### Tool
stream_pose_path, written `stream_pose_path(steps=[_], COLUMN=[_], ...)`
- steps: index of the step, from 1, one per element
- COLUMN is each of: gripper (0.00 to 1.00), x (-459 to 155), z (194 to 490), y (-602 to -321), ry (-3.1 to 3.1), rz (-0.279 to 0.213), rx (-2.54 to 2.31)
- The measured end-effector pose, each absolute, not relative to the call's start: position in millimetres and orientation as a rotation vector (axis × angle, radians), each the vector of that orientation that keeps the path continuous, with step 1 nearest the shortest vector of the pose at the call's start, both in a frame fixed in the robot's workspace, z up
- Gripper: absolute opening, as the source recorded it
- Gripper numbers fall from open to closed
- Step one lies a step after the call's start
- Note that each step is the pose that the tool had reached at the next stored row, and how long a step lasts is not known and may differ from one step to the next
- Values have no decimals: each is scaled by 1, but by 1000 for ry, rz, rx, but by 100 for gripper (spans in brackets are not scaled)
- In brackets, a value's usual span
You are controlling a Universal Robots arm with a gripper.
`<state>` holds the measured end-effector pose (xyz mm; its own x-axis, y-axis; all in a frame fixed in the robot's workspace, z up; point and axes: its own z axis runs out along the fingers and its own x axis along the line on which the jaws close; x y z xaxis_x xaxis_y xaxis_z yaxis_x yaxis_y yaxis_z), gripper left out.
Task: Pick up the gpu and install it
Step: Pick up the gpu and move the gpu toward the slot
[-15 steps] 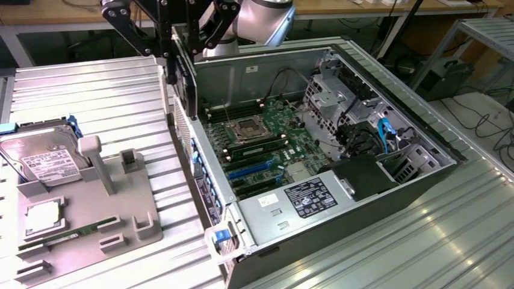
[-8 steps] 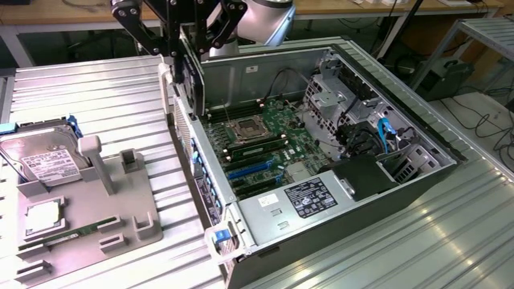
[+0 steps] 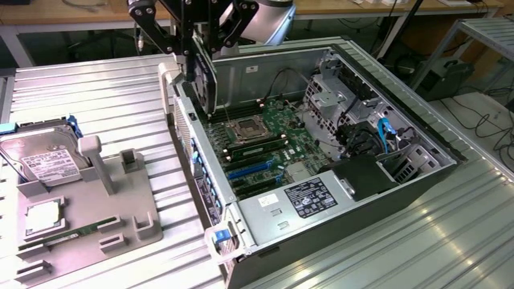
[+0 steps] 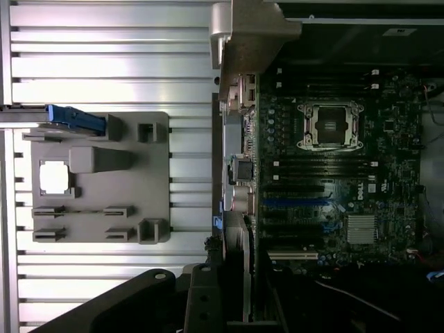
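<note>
The black pincer (image 3: 201,42) is clamped on the thin flat dark gpu card (image 3: 206,81), holding it upright on edge over the open grey metal computer case (image 3: 265,72), above the green motherboard (image 3: 269,141), beside the wall on the exterior view's left

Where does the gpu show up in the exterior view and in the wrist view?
Exterior view: the gpu hangs upright in the gripper, over the open case's edge on the exterior view's left.
Wrist view: the gpu is seen edge-on beside the case wall, near the blue slots.
Shared landmark: the CPU socket.
</note>
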<state>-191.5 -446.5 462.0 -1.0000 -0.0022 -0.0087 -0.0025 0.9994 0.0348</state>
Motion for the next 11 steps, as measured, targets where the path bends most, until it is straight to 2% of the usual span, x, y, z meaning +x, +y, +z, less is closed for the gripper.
stream_pose_path(steps=[11], gripper=[28], x=[-172], z=[461], y=[-446], ry=[3132], rz=[55], rx=[-4])
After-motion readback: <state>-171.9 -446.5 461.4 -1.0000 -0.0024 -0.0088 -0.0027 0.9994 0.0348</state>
